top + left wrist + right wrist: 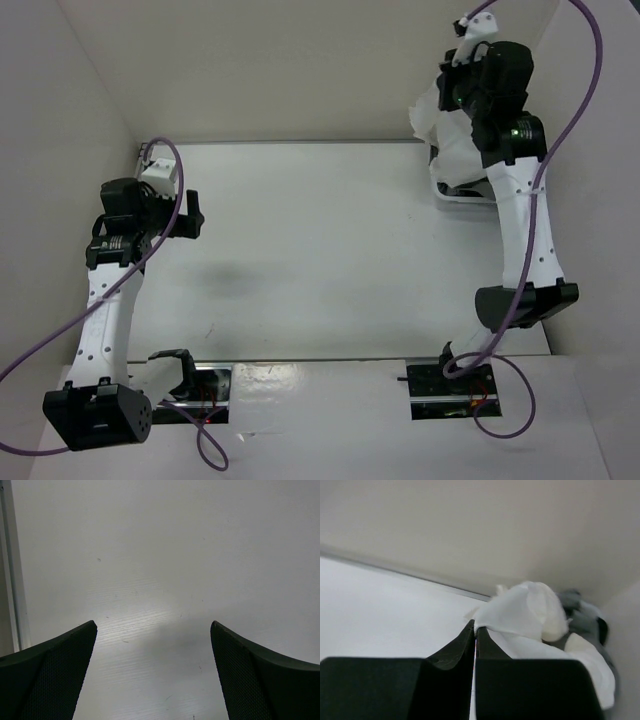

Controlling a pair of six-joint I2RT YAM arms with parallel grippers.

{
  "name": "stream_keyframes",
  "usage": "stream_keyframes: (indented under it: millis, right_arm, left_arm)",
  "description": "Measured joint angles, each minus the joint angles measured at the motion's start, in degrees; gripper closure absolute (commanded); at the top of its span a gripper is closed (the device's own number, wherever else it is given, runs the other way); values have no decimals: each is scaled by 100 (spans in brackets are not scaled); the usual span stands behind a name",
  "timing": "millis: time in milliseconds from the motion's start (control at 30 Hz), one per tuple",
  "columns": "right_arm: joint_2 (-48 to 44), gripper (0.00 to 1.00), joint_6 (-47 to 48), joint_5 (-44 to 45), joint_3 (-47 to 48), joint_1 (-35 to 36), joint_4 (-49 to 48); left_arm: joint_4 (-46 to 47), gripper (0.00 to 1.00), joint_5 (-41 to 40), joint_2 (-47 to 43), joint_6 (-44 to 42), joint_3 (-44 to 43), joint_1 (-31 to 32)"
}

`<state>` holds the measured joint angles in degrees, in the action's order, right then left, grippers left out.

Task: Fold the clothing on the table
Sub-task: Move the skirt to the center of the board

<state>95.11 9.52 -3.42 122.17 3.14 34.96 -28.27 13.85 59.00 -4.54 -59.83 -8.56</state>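
Observation:
The clothing (440,135) is a crumpled bunch of thin white fabric at the far right corner of the table (320,250), hanging from my right gripper (447,100). In the right wrist view the right gripper (475,627) has its jaws pressed together on an edge of the clothing (525,610), which bulges just beyond the tips. Over the left side of the table, my left gripper (190,215) is raised. In its wrist view the left gripper (154,625) is wide open with only bare table (160,555) between the fingers.
A small bin (462,197) sits at the far right under the lifted fabric. Grey garments (580,612) lie behind the white cloth. White walls enclose the table at the back and on both sides. Purple cables loop from both arms.

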Motion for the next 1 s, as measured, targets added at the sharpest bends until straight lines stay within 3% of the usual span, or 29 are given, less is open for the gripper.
stream_keyframes:
  millis: [200,467,633,667,700,733,767,833,1000]
  right_arm:
    - [-479,100,214,-914,-13,1228,328]
    - [-1248,100,144,-2846,258,1209,610]
    - [-2133,100,315,-3665,-1259,1816,586]
    - [-2216,96,389,-3742,-1574,1993,603]
    - [-2275,81,501,-3759,-1950,2181,627]
    - [-2269,56,629,-3762,-2251,2334,697]
    - [-2234,14,787,-3722,-2557,2531,785]
    - [-1969,1,1191,-3416,-3182,2997,994]
    - [-1139,1,1978,-2387,-4750,4391,1574]
  left_arm:
    - [2,0,2,-39,2,22,0]
    - [2,0,4,-39,0,22,0]
    - [2,0,13,-39,-2,26,0]
    - [2,0,26,-39,-4,31,0]
    - [7,0,42,-39,-7,37,0]
    - [4,0,48,-37,-7,44,0]
    - [9,0,57,-37,-7,55,0]
    - [9,0,68,-33,-7,74,0]
    - [9,0,127,-26,-20,98,0]
